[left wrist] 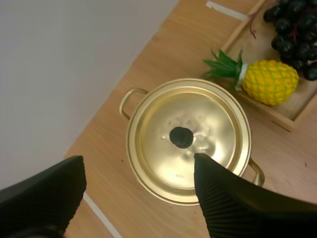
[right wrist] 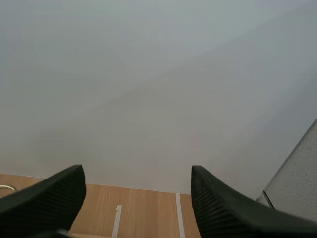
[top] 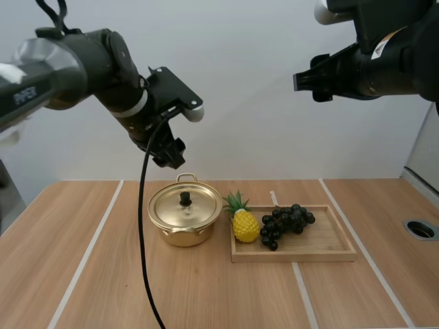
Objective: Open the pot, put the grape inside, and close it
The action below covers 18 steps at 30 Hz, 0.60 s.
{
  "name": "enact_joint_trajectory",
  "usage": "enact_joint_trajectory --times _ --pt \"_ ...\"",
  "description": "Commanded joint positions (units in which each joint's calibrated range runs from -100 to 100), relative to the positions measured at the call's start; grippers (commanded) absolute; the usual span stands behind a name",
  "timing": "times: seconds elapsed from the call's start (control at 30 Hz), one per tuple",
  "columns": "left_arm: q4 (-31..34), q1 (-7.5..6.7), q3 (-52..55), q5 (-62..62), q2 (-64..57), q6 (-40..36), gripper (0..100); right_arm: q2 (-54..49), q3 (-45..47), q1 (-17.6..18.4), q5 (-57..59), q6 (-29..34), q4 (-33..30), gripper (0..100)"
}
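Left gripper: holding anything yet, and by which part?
Nothing. The left gripper hangs open above the pot's lid, fingers apart, clear of the black knob. The right gripper is open and empty too.

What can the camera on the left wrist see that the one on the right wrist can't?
Left wrist view: the gold pot with its lid on, plus a toy pineapple and dark grapes on a wooden tray, all below the open left gripper. Right wrist view: the open right gripper, aimed toward the table's far edge. Both: the wooden table.
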Motion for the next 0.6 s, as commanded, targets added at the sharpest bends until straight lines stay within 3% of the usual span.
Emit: enact_joint_trajectory --times 0.0,0.3,0.57 --pt "-2.3 0.09 -0.3 2.8 2.6 3.1 100 -0.6 -0.5 -0.3 0.0 -1.4 0.4 100" --pt "-11.1 0.09 -0.3 6.9 3.3 7.1 100 -0.6 -0.5 -0.3 2.8 -1.4 0.5 100" --pt "-9.0 0.09 -0.6 2.1 7.3 9.0 100 -0.6 -0.5 -0.3 4.8 -1.4 0.5 100"
